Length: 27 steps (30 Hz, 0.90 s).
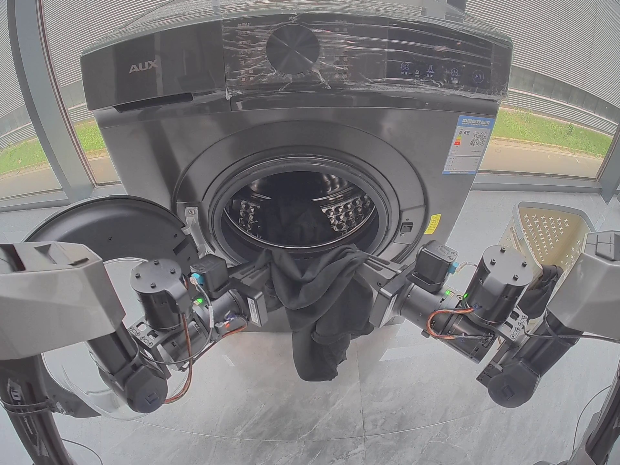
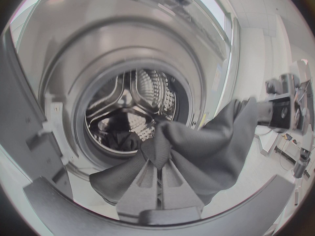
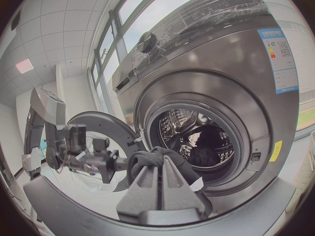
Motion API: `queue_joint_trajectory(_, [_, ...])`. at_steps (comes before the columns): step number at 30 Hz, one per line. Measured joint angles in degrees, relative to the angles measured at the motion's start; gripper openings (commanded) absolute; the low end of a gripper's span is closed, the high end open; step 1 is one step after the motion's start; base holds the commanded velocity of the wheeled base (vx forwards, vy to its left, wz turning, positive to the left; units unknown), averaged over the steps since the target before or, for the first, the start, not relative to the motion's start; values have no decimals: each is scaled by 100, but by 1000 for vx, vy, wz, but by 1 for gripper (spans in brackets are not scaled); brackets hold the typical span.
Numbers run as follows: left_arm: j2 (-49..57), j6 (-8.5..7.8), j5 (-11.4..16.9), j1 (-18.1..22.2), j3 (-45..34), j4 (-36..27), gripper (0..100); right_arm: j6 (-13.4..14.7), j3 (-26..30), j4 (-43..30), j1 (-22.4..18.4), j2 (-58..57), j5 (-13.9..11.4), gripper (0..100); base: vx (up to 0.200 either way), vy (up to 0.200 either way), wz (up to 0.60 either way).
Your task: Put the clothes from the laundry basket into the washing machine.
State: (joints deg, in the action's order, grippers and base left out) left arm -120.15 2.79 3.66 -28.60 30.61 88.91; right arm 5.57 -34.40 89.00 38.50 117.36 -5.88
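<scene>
A dark grey garment [image 1: 320, 305] hangs between my two grippers just in front of the washing machine's open porthole [image 1: 300, 205], its lower part dangling toward the floor. My left gripper [image 1: 263, 278] is shut on the garment's left edge; the left wrist view shows its fingers [image 2: 147, 181] pinching the cloth [image 2: 203, 148]. My right gripper [image 1: 369, 271] is shut on the right edge, with bunched fabric [image 3: 154, 158] at its fingertips [image 3: 178, 177]. Another dark item [image 1: 290, 217] lies inside the drum. The pale laundry basket [image 1: 549, 230] stands on the floor at the right.
The washer's round door [image 1: 106, 227] is swung open to the left, behind my left arm. The floor in front is bare grey tile [image 1: 387, 408]. Windows run behind the machine.
</scene>
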Motion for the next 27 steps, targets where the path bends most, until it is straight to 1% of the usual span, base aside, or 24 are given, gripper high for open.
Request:
queue_joint_trajectory(7, [817, 38, 39, 11, -127, -4, 0, 56, 288, 0, -306, 157, 2, 0, 0, 0, 0])
queue_joint_trajectory(11, [1163, 65, 44, -4, -151, -11, 0, 140, 417, -2, -399, 260, -2, 0, 0, 0, 0])
queue_joint_trajectory(12, [1232, 66, 44, -12, -145, -9, 0, 167, 450, -2, -402, 279, 0, 100, 0, 0, 0])
queue_joint_trajectory(18, [1508, 65, 41, -63, 6, -9, 0, 206, 688, 1, -413, 339, 20, 100, 0, 0, 0])
queue_joint_trajectory(21, [1565, 65, 39, -69, 83, -9, 0, 190, 913, 1, -438, 361, 18, 100, 0, 0, 0])
queue_joint_trajectory(25, [1604, 57, 39, -78, 194, -9, 0, 165, 1368, 0, -468, 423, 5, 100, 0, 0, 0])
queue_joint_trajectory(27, [1608, 55, 33, -94, 235, -9, 0, 162, 1468, 0, -479, 458, 5, 100, 0, 0, 0])
